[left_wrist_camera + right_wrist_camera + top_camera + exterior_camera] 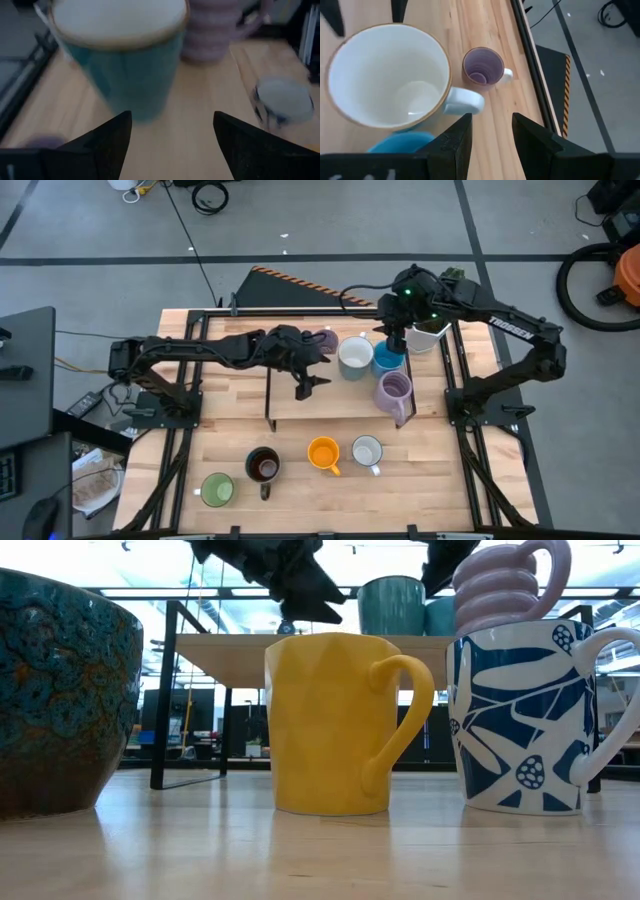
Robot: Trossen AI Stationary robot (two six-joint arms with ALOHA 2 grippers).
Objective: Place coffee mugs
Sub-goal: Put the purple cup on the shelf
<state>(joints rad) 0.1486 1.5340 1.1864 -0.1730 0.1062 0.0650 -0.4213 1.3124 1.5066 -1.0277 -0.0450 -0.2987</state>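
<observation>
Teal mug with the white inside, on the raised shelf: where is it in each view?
High view: teal mug at the middle of the shelf.
Low view: upper middle, up on the shelf.
Left wrist view: fills the upper left.
Right wrist view: large, at the left.
Landmark: ribbed lavender mug beside it; not in the right wrist view.
</observation>
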